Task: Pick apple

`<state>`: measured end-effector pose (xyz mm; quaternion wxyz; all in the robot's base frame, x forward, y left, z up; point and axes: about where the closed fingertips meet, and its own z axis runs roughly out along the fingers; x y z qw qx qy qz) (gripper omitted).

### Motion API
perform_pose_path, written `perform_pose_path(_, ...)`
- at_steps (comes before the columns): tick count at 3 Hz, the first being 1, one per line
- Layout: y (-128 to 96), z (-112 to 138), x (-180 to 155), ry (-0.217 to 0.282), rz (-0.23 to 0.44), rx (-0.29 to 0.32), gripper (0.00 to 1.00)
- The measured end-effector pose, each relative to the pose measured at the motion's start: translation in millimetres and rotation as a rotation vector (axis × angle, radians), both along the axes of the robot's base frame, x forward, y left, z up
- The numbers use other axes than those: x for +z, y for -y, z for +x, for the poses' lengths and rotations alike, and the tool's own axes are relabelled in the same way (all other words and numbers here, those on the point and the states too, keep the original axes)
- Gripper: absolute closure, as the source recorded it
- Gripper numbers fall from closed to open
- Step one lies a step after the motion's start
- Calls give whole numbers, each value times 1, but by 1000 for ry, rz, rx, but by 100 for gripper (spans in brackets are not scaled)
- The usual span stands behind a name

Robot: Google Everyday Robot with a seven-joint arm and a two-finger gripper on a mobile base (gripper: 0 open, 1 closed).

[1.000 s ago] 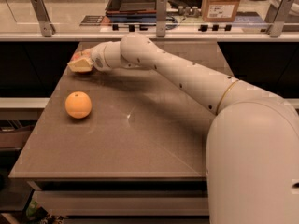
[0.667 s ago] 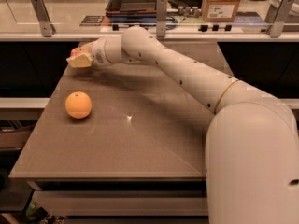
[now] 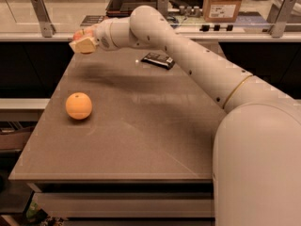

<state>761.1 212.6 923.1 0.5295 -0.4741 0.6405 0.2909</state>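
My gripper (image 3: 83, 41) is at the far left of the table, raised above its back left corner, with the arm reaching in from the right. Its tan fingers (image 3: 87, 45) are shut on the apple (image 3: 78, 33). Only a small reddish part of the apple shows above the fingers; the rest is hidden. The apple hangs clear of the tabletop, with its shadow on the surface below.
A smooth orange fruit (image 3: 78, 106) lies on the left of the brown table (image 3: 141, 140). A flat black packet (image 3: 158, 60) lies at the back middle. A counter with posts, a tray and a cardboard box (image 3: 225, 3) runs behind the table.
My gripper has risen from the table's back left with the apple in it, and the arm has lifted, uncovering the black packet. The orange fruit has not moved.
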Motion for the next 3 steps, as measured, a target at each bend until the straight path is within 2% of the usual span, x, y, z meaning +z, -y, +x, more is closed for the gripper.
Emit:
perform_pose_path(2, 13, -5, 45, 73, 5, 11, 100)
perform_pose_path(3, 13, -5, 46, 74, 5, 11, 100)
